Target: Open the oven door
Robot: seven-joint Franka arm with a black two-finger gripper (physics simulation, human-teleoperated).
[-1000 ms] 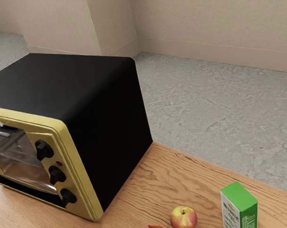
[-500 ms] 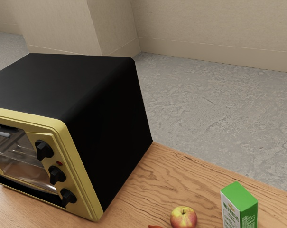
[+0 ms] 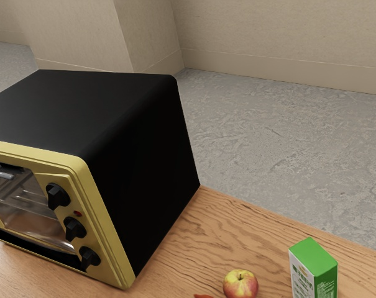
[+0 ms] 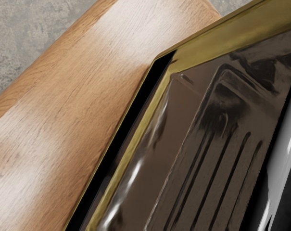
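Note:
The black oven point(image 3: 141, 167) with a yellow front frame stands on the table at the exterior view's left. Its glass door point(image 3: 29, 214) looks upright in the frame, with the silver handle point(image 3: 2, 174) along its upper part. In the wrist view, the door glass point(image 4: 183, 144) lies close in front of my hand's camera, with a ridged tray behind it. The shiny handle point(image 4: 285, 156) runs along the glass, very near the camera. Whether the door is slightly ajar, I cannot tell.
Three black knobs, among them the middle one point(image 3: 74, 228), line the oven's front beside the door. A red and yellow apple point(image 3: 240, 284) and a green and white carton point(image 3: 314, 269) stand on the wooden table point(image 3: 194, 239), near the exterior view's lower edge.
A pale and black part of my hand, by the handle at the exterior view's left edge one second ago, has moved out of that view. The oven and door show no visible movement.

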